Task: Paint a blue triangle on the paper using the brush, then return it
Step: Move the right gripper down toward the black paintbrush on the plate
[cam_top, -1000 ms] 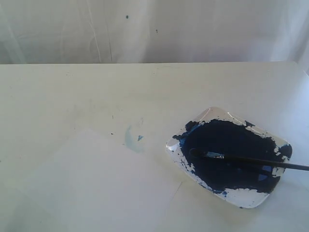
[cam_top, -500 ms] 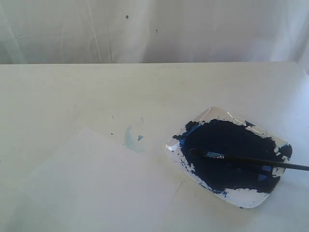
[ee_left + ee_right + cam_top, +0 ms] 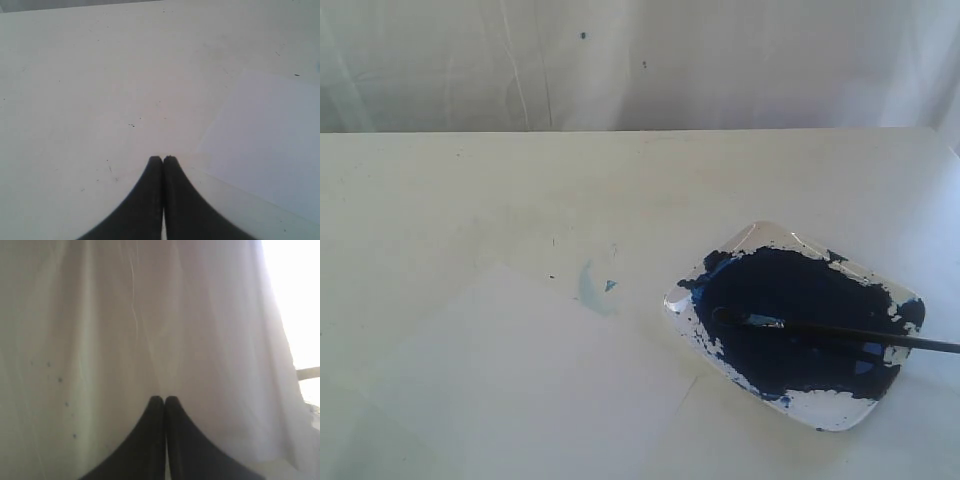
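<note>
A: What sits on the worktop (image 3: 470, 180)?
B: The paper (image 3: 520, 380) at the near left; beside it, a white tray (image 3: 820, 415) pooled with navy paint.
A: And the brush (image 3: 840, 332)?
B: It lies across the tray, tip in the paint.
A: The tools?
B: The left tool (image 3: 163, 159) and right tool (image 3: 164, 399) are both pressed closed, empty.

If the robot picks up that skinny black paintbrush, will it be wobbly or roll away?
The brush looks thin and round, so it would probably roll if nudged. It seems light and likely stiff, since its handle lies straight across the tray. Its tip sits in dark paint, so it may drip when lifted.
</note>
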